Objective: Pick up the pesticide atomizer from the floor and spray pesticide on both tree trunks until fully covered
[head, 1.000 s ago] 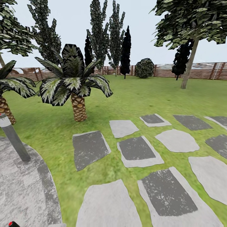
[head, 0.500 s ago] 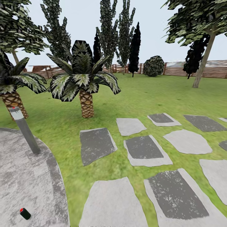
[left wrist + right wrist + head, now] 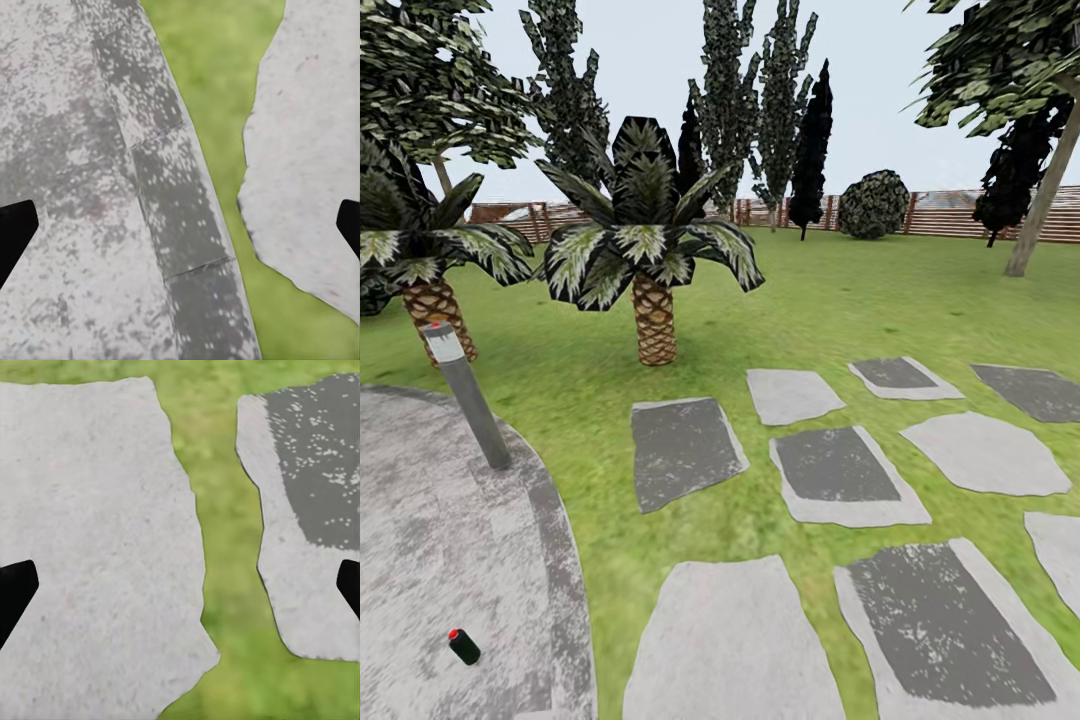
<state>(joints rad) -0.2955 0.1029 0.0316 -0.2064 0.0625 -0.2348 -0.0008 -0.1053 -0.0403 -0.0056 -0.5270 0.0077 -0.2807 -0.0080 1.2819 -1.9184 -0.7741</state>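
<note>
Swinging left, the camera reveals the pesticide atomizer (image 3: 463, 646) near the bollard lamp (image 3: 467, 397); both grippers' fingers spread empty, so a hasty approach could topple it.

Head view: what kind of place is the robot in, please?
Most likely an outdoor garden: a wide green lawn bordered by a brown horizontal-slat wooden fence, short palms with scaly tan trunks, and flat grey stepping stones set in the grass.

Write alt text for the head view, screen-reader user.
A small dark pesticide atomizer with a red top stands on the round grey floor at lower left, near a grey bollard lamp. Beyond are green lawn, grey stepping stones, two short palms and a slatted fence.
</note>
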